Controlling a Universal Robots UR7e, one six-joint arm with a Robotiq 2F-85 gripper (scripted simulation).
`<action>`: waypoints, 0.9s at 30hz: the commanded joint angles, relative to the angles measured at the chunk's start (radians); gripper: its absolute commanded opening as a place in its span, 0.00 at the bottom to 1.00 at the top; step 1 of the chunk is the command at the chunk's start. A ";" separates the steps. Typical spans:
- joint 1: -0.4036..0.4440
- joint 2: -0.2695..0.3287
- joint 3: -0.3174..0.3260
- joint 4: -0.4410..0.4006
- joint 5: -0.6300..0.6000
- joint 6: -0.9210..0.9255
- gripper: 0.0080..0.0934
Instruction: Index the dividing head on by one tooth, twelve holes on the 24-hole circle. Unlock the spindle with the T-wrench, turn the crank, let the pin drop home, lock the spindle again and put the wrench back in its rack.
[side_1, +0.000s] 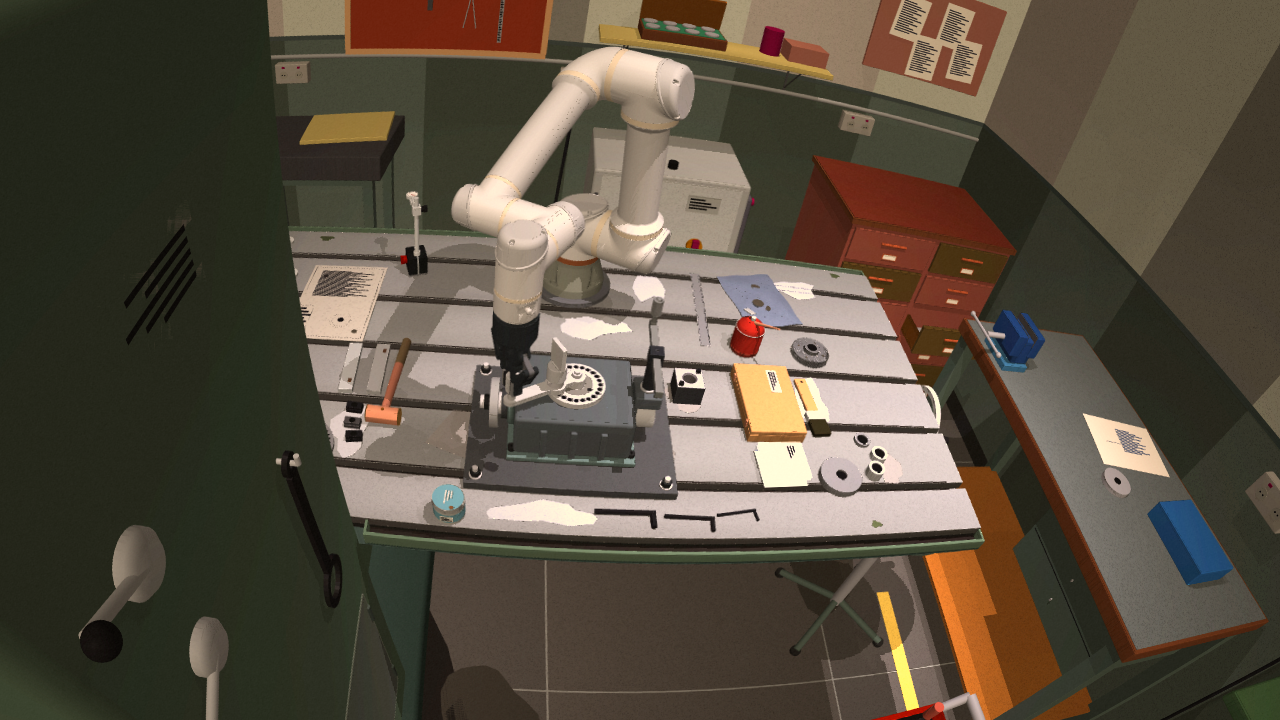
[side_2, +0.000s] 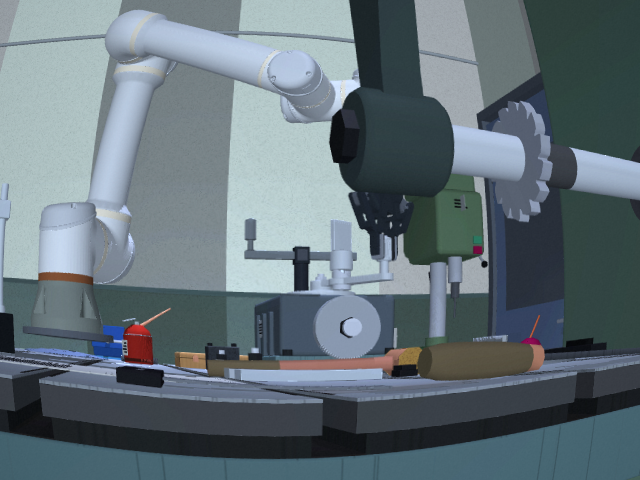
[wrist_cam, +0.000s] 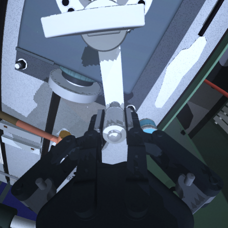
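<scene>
The knurled crank knob (wrist_cam: 114, 125) stands upright at the end of the pale crank arm (wrist_cam: 111, 75). I grip that knob with my gripper (wrist_cam: 114, 128), fingers closed on it. The crank arm reaches out from the hub over the index plate (side_1: 580, 387) on top of the grey dividing head (side_1: 568, 421). In the side camera my gripper (side_1: 517, 376) is over the head's left end. The T-wrench (side_2: 300, 256) stands upright at the far side of the head, its cross handle level. The spindle's round face (side_2: 348, 326) with a hex bolt faces the second side camera.
The slotted table (side_1: 627, 394) carries a hammer (side_1: 387, 387) to the left, a red oil can (side_1: 746, 335), a black block (side_1: 688, 385) and a tan box (side_1: 768, 401) to the right. A milling arbor with its cutter (side_2: 519, 160) stands in the near foreground of the second side camera.
</scene>
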 joint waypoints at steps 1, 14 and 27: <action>0.000 0.000 0.000 0.000 -0.001 0.000 0.00; 0.000 0.000 0.000 0.000 -0.001 0.000 0.07; 0.000 0.000 0.000 0.000 -0.001 0.000 0.37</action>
